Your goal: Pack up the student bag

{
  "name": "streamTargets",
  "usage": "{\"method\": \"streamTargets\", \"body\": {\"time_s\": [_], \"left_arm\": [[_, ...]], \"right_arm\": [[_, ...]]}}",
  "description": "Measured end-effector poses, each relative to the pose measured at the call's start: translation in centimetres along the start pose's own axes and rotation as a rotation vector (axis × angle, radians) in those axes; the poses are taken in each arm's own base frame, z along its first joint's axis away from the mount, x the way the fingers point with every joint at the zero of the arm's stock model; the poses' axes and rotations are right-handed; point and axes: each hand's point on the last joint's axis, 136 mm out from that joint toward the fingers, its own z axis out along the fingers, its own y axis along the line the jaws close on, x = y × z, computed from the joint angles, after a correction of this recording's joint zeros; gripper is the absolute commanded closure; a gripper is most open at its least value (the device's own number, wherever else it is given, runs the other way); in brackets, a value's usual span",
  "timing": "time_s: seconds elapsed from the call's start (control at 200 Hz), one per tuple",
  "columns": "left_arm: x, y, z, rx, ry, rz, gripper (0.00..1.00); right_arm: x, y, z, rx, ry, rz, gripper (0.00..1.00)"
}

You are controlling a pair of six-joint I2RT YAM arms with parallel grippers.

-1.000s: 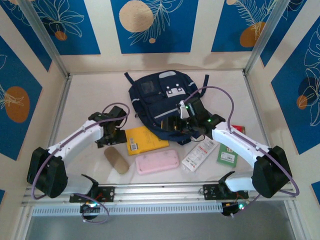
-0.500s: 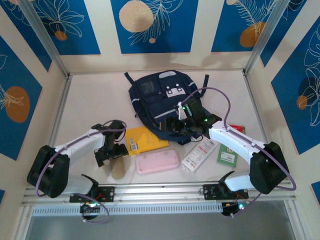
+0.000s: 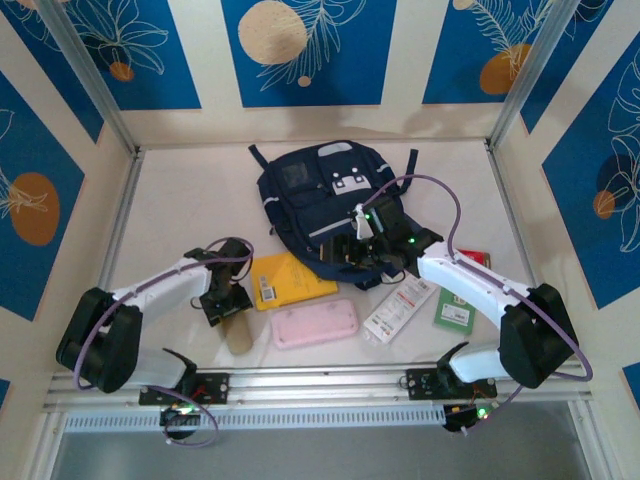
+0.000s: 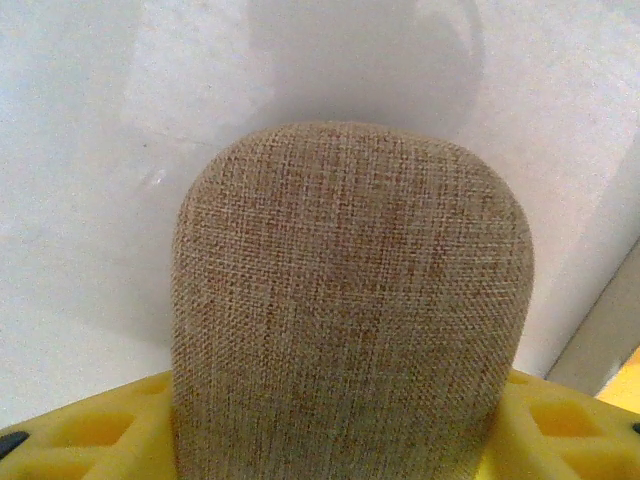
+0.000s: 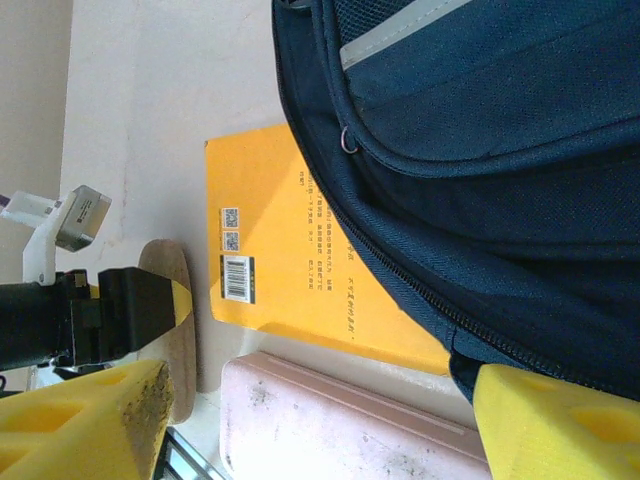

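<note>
The student bag (image 3: pixel 322 190) is laid flat at the far centre of the table (image 3: pixel 180 200). The right gripper (image 3: pixel 345 258) is held open, fingers wide apart, at the bag's near edge. A tan pouch (image 4: pixel 350 300) is framed between the pads of the left gripper (image 3: pixel 226 305) at the near left, but whether it is clamped cannot be told.

Top view: high at 6 o'clock, looking down on the whole table (image 3: pixel 190 200). Left wrist: close over the pouch (image 4: pixel 350 300). Right wrist: beside the bag (image 5: pixel 480 150), facing 8 o'clock, sharing the pouch.
</note>
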Motion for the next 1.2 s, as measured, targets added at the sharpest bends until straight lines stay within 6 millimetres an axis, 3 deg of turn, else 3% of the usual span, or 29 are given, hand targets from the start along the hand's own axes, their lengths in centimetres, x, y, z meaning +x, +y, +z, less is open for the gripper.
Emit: {"method": "streamTargets", "body": {"time_s": [0.17,0.24,0.395,0.495,0.84,1.005,1.2], "left_arm": [[-0.2,0.1,-1.1,0.005,-0.016,0.012,0.47],[-0.7,-0.4,-3.2,0.047,-0.060,0.011,0.47],[-2.2,-3.0,-9.7,0.256,-0.186,-0.034,0.48],[-2.2,-4.1,-12.0,0.361,-0.202,-0.084,0.49],[-0.9,-6.4,-13.8,0.508,-0.147,-0.208,0.51],[-0.7,-6.9,-14.6,0.555,-0.148,-0.232,0.51],[-0.6,-7.2,-14.5,0.577,-0.143,-0.251,0.51]], "right_arm": [[0.0,0.7,-0.2,-0.031,-0.010,-0.023,0.20],[0.1,1.2,-0.7,-0.061,-0.030,-0.042,0.19],[0.9,3.6,-1.5,-0.192,-0.046,-0.100,0.18],[2.0,5.6,-0.8,-0.260,-0.027,-0.155,0.19],[8.3,11.1,2.5,-0.502,-0.046,-0.375,0.06],[8.4,13.3,3.7,-0.549,-0.071,-0.408,0.05],[8.4,14.9,5.2,-0.571,-0.074,-0.402,0.11]]}}
